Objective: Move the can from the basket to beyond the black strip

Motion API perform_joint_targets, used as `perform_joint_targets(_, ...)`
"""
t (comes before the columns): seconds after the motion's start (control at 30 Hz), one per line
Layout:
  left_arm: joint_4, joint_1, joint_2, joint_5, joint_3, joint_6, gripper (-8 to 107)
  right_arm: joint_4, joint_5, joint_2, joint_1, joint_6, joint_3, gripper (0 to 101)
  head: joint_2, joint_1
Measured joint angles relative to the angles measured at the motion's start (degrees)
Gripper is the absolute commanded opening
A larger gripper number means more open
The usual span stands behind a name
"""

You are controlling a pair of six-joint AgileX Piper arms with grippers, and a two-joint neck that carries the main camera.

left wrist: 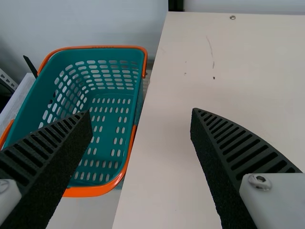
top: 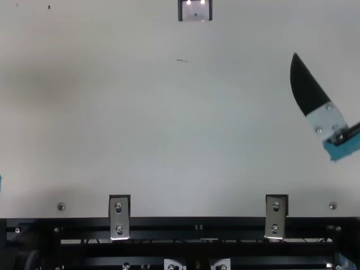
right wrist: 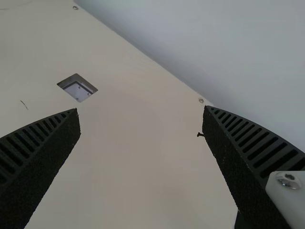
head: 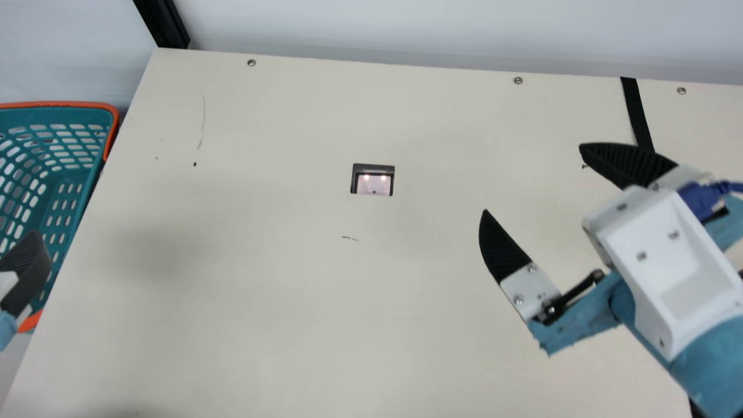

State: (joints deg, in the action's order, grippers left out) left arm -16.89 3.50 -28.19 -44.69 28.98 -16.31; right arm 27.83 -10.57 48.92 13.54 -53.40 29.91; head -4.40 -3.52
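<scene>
The teal basket (head: 58, 105) with an orange rim stands off the table's left edge in the main view; the left wrist view looks down into the basket (left wrist: 98, 191). My left gripper (head: 26, 268) is at the main view's left edge, overlapping the basket there. In its wrist view the left gripper (left wrist: 140, 113) is open, its ribbed fingers wide apart with nothing between them. The black strip (head: 637, 110) runs down the table's right part, passing behind my right gripper (head: 532, 177). Over the table, the right gripper (right wrist: 140, 109) stands open, also holding nothing.
A square recess (head: 373, 179) with a dark frame lies in the middle of the cream table (head: 290, 302). Pale walling rises behind the far edge, with a black post (head: 168, 26) at the far left corner. Metal brackets and black rails line the near edge in the top view.
</scene>
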Motion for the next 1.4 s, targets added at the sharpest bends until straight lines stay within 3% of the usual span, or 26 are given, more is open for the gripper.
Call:
perform_joint_targets(0.3, 0.0, 0.0, 0.0, 0.0, 0.0, 0.0, 90, -4.51, -3.21, -15.24, -2.28, 10.69, -9.64, 101, 0.59, 0.0)
perform_joint_targets(0.67, 0.0, 0.0, 0.0, 0.0, 0.0, 0.0, 90, -2.86, -13.4, -38.01, -8.79, 18.37, -17.59, 101, 0.0, 0.0)
perform_joint_targets(0.77, 0.0, 0.0, 0.0, 0.0, 0.0, 0.0, 90, -1.35, -17.46, -44.17, -11.95, 18.95, -18.52, 101, 0.0, 0.0)
perform_joint_targets(0.83, 0.0, 0.0, 0.0, 0.0, 0.0, 0.0, 90, -1.35, -17.91, -47.04, -12.49, 18.95, -18.52, 101, 0.0, 0.0)
perform_joint_targets(1.1, 1.04, -0.9, 0.9, 0.34, 0.24, 0.89, 90, -1.41, -18.04, -48.71, -12.49, 18.95, -18.52, 101, 0.0, 0.0)
perform_joint_targets(1.4, 4.75, -2.07, 8.93, -3.12, 1.1, 2.05, 90, -1.41, -18.04, -48.71, -12.49, 18.95, -18.52, 101, 0.0, 0.0)
